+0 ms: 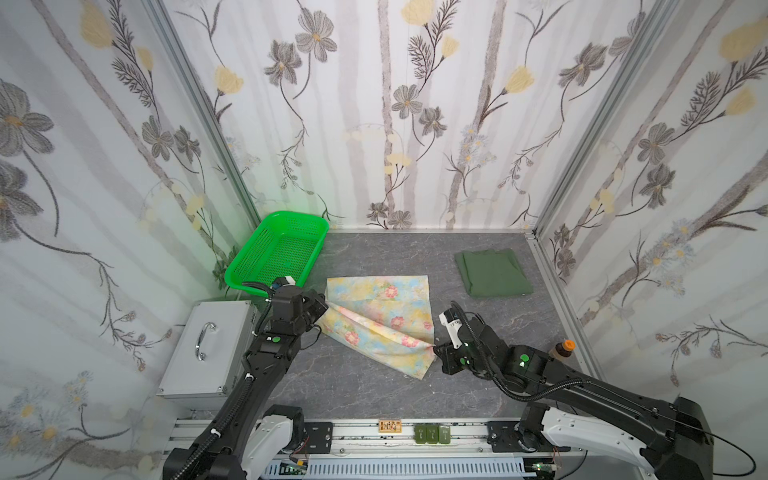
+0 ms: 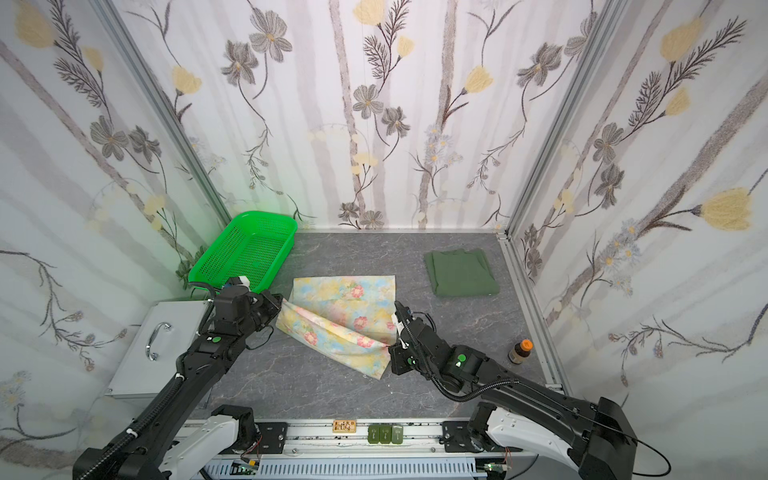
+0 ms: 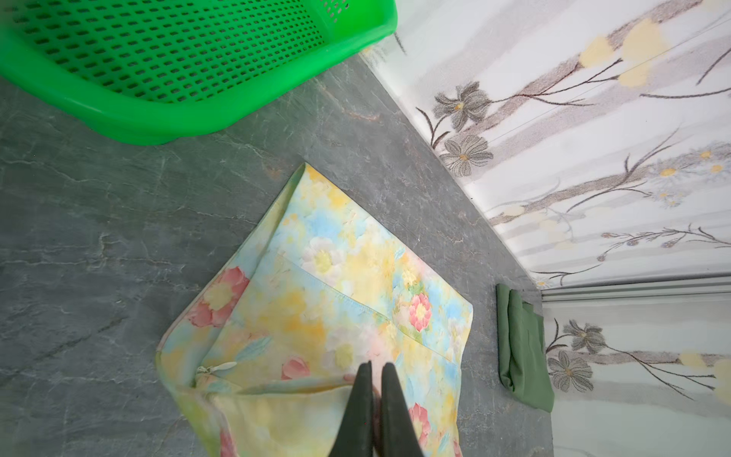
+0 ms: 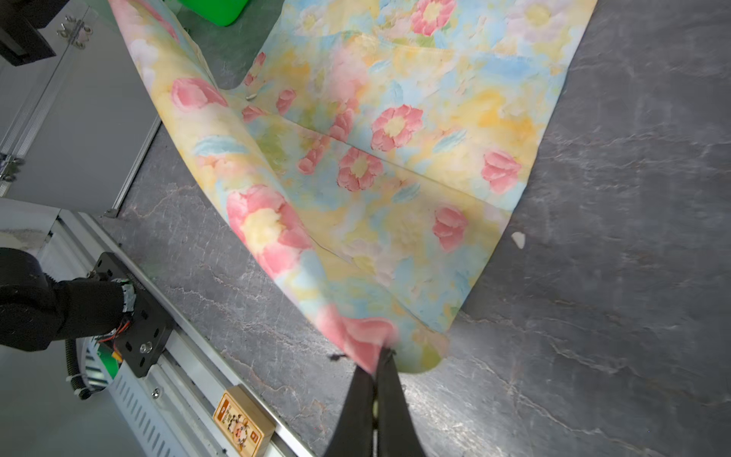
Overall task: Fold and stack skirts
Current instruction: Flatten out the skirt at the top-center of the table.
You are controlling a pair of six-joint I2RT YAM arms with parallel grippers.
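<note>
Left gripper pinched shut on floral skirt at its left edge, right gripper pinched shut on its near right corner. Near part lifted, far part flat mid-worktop. Olive skirt folded, far right corner.
</note>
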